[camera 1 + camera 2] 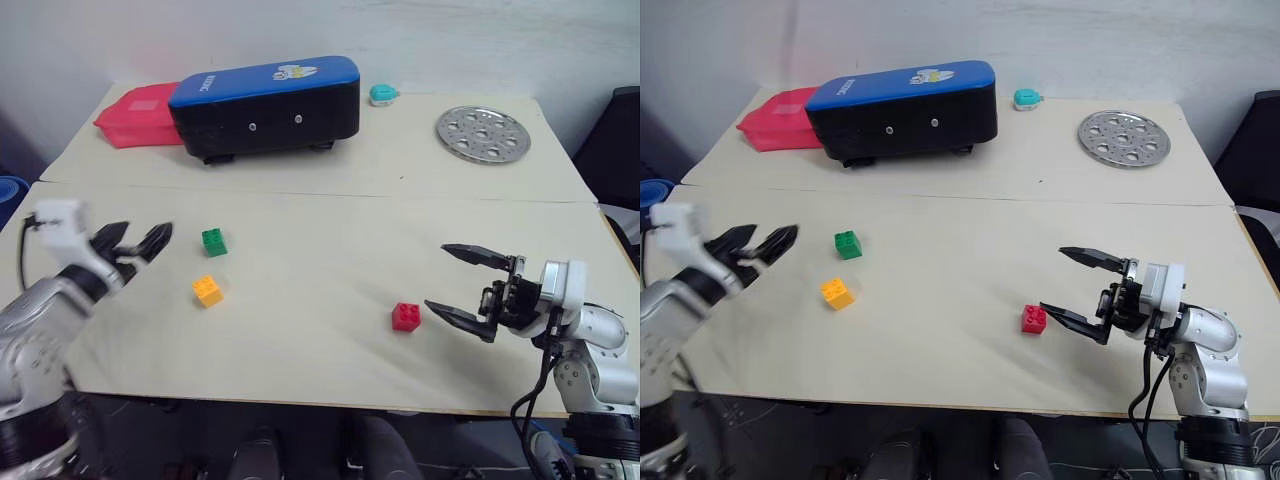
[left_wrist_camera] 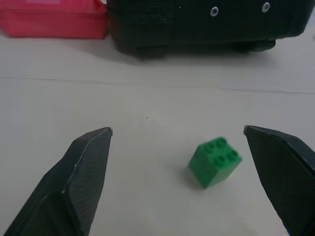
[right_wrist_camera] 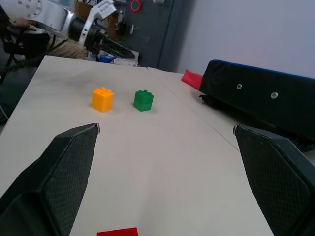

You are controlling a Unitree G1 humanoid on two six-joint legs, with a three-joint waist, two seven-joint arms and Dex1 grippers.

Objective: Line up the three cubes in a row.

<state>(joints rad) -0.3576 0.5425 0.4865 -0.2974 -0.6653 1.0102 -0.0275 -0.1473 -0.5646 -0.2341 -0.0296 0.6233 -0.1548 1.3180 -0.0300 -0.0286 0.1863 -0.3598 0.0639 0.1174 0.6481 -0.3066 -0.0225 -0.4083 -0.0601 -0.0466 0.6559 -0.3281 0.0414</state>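
Observation:
Three cubes lie apart on the pale table (image 1: 320, 390). The green cube (image 1: 214, 242) is at the left and the orange-yellow cube (image 1: 207, 290) is just nearer than it. The red cube (image 1: 406, 316) sits toward the right front. My left gripper (image 1: 148, 232) is open and hovers just left of the green cube (image 2: 215, 161), which lies ahead of its fingers. My right gripper (image 1: 436, 276) is open and empty, pointing left, with its lower finger just right of the red cube (image 3: 118, 231).
A black case with a blue lid (image 1: 265, 105) stands at the back, with a red container (image 1: 138, 115) to its left. A small teal object (image 1: 383, 94) and a perforated metal disc (image 1: 483, 133) lie at the back right.

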